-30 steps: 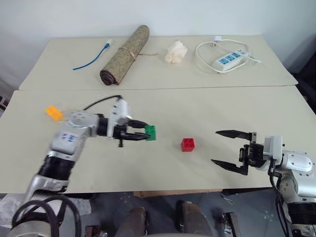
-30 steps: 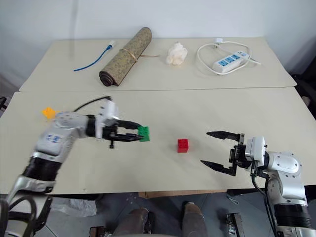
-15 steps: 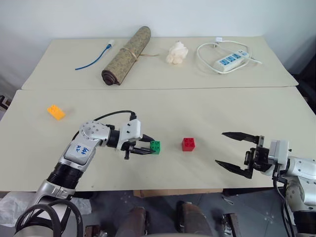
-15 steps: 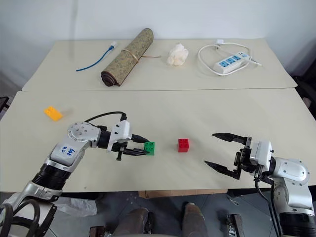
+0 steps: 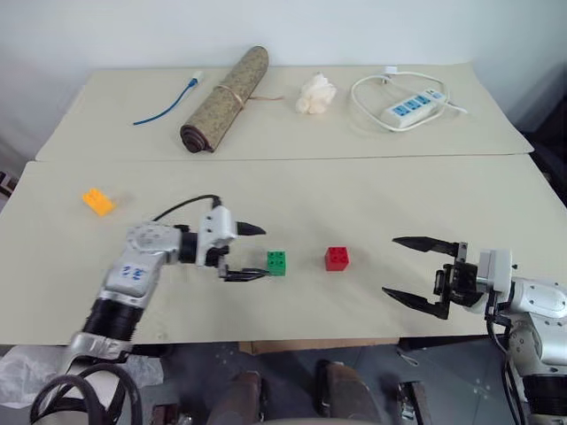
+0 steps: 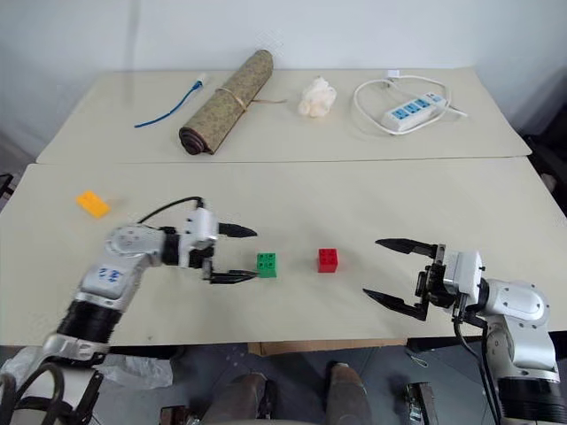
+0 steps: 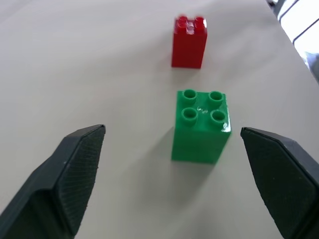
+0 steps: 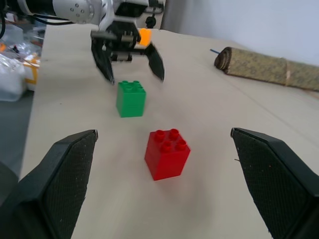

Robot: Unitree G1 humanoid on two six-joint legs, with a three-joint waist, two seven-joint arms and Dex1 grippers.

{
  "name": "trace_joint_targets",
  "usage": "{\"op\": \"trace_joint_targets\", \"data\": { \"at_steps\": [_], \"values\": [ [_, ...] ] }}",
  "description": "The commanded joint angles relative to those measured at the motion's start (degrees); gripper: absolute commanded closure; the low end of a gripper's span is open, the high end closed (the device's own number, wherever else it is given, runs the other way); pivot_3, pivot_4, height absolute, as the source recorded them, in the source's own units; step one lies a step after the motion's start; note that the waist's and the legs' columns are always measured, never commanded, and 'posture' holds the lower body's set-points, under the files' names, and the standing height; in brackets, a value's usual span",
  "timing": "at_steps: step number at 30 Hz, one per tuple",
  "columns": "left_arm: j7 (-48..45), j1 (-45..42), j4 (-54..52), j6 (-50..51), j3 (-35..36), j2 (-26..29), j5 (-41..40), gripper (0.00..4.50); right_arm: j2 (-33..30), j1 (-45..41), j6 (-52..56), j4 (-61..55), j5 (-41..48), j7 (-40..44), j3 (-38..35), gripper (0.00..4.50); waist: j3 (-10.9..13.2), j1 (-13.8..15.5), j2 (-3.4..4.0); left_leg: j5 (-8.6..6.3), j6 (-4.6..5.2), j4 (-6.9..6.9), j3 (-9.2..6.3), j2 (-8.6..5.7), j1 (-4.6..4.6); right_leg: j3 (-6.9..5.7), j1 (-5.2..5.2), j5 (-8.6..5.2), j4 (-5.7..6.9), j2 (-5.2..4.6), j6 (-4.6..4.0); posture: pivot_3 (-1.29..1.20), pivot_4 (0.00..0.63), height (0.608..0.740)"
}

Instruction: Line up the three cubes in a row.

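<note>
The green cube [image 5: 276, 262] stood on the bench [image 5: 354, 212] just beyond the left end effector [image 5: 251, 252], whose fingers were spread and touched nothing. The red cube [image 5: 337, 258] sat beside it, between both end effectors. The right end effector [image 5: 403, 267] gaped empty. The orange cube [image 5: 97, 201] lay well apart, far left.

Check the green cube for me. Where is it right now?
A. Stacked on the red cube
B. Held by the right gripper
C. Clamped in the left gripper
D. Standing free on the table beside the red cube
D: the green cube stands alone beside the red cube, in front of the open left gripper.
</note>
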Motion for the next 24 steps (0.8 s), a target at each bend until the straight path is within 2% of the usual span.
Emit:
{"op": "trace_joint_targets", "data": {
  "at_steps": [1, 3, 5, 8, 14, 20, 24],
  "values": [
    [1.93, 5.97, -4.91, -1.65, 11.02, 2.47, -5.68, 0.02, 0.66, -2.60, 1.03, -0.72, 2.25, 0.75, 0.17, 0.00, 0.01, -0.34, 0.02, 0.00, 0.00, 0.00, -0.01, 0.00, 0.00, 0.01, 0.01, 0.00, -0.01, -0.02, 0.00, 0.00, 0.150, 0.740],
    [4.80, 11.81, -6.50, -0.71, 16.93, 3.68, -6.86, 0.02, 2.09, -4.55, 0.92, -0.20, 3.39, 1.27, 0.30, 0.00, 0.02, -0.68, 0.03, 0.00, 0.00, -0.01, -0.02, 0.00, 0.01, 0.06, 0.02, 0.00, -0.04, -0.04, 0.00, 0.00, 0.150, 0.740],
    [9.38, 18.35, -6.68, -2.60, 23.77, 2.66, -6.70, 0.02, 3.66, -6.15, -0.16, 0.57, 3.34, 1.20, 0.54, 0.00, 0.02, -0.83, 0.04, -0.01, -0.02, -0.04, -0.06, 0.02, 0.02, 0.09, 0.03, 0.00, -0.07, -0.04, -0.01, 0.00, 0.150, 0.740],
    [20.47, 27.21, -5.25, -5.95, 35.99, -2.31, -6.70, 0.02, 5.60, -7.19, -0.99, 0.57, 3.29, 1.93, 1.45, 0.00, 0.04, -0.64, 0.07, -0.02, -0.02, -0.10, -0.08, 0.01, 0.01, 0.14, 0.03, -0.01, -0.12, -0.04, -0.01, 0.00, 0.150, 0.740],
    [37.13, 37.24, -3.20, -8.78, 49.80, -13.88, -9.27, 0.02, 8.10, -7.97, -1.55, 0.52, 3.33, 3.42, 3.27, 0.00, 0.07, 0.07, -0.02, -0.04, 0.01, -0.12, -0.17, -0.07, 0.02, 0.15, 0.17, 0.00, -0.46, -0.11, 0.00, 0.00, 0.150, 0.740],
    [48.53, 39.66, -9.47, -7.84, 52.37, -22.05, -12.98, 0.02, 8.85, -8.77, -1.85, 1.53, 3.45, 5.93, 4.18, 0.00, 0.04, 1.06, -0.17, -0.06, 0.01, -0.11, -0.26, -0.05, 0.03, 0.20, 0.23, 0.00, -0.50, -0.13, 0.00, 0.00, 0.150, 0.740],
    [53.10, 38.89, -12.96, -6.55, 49.61, -24.19, -13.22, 0.02, 9.32, -9.20, -2.09, 2.65, 3.63, 7.12, 4.35, 0.00, 0.01, 0.83, -0.21, -0.09, -0.04, -0.11, -0.30, -0.05, 0.04, 0.20, 0.24, 0.00, -0.49, -0.13, -0.01, 0.00, 0.150, 0.740]
  ]
}}
